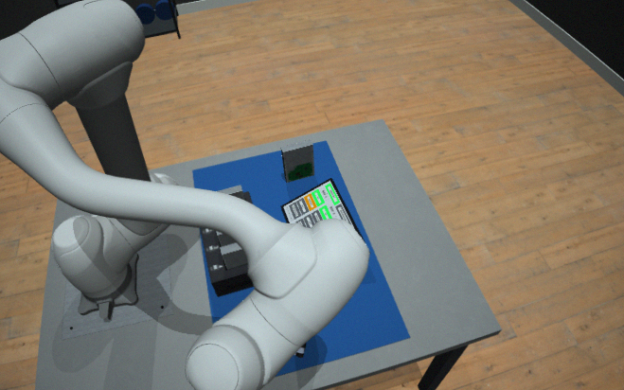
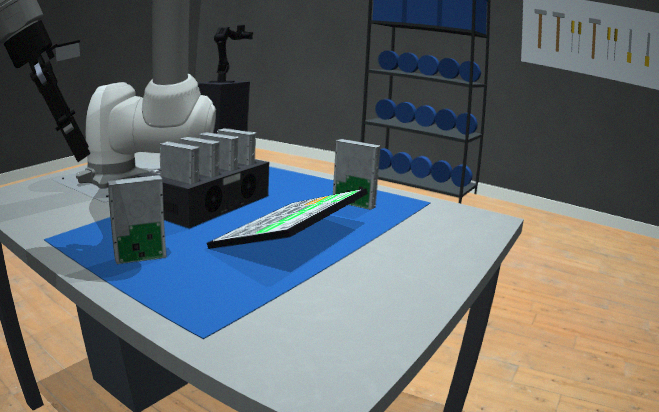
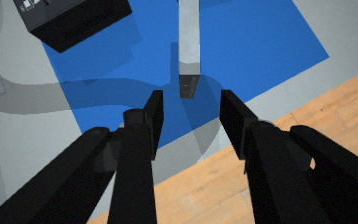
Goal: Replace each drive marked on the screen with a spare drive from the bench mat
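Observation:
My gripper (image 2: 81, 156) (image 3: 191, 104) is partly open and empty, high above the table's near left side; the arm hides it in the top view. The near spare drive (image 2: 136, 214) (image 3: 189, 40) stands upright on the mat (image 1: 377, 314) (image 2: 203, 307) (image 3: 280, 45), just ahead of the fingertips in the wrist view. The other spare (image 1: 297, 162) (image 2: 356, 163) stands at the mat's far side. The black dock (image 1: 230, 284) (image 2: 178, 207) (image 3: 80, 25) sits on the mat with several grey drives (image 2: 179, 161) in it. The screen (image 2: 270, 217) shows one orange tile among green and grey ones.
The tilted screen lies between the dock and the mat's outer side. In the top view the arm (image 1: 304, 271) covers part of the dock and screen. The grey table (image 1: 430, 252) (image 2: 372, 286) surrounds the mat. A rack (image 2: 424, 130) stands behind.

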Robot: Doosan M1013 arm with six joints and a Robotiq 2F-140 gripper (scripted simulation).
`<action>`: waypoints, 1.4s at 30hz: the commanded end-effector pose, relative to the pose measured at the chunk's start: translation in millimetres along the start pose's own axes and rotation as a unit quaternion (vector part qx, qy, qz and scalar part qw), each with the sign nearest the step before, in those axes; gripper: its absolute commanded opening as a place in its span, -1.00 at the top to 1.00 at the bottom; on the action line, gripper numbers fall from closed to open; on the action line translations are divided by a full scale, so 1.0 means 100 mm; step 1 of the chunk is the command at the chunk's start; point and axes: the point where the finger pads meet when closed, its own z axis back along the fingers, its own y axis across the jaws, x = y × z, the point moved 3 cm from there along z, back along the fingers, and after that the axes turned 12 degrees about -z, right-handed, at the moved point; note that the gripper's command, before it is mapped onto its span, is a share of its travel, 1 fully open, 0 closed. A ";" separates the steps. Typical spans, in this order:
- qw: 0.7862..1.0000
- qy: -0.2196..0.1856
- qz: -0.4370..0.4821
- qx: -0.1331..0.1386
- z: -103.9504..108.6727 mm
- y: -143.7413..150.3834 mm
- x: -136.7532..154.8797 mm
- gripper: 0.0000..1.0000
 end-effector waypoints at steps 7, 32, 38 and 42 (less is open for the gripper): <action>0.999 -0.040 0.000 0.010 0.01 0.00 -0.03 0.20; 0.975 -0.217 -0.001 0.046 -0.03 -0.03 -0.12 0.20; 0.972 -0.230 -0.001 0.050 -0.02 -0.02 -0.14 0.20; 0.972 -0.230 -0.001 0.050 -0.02 -0.02 -0.14 0.80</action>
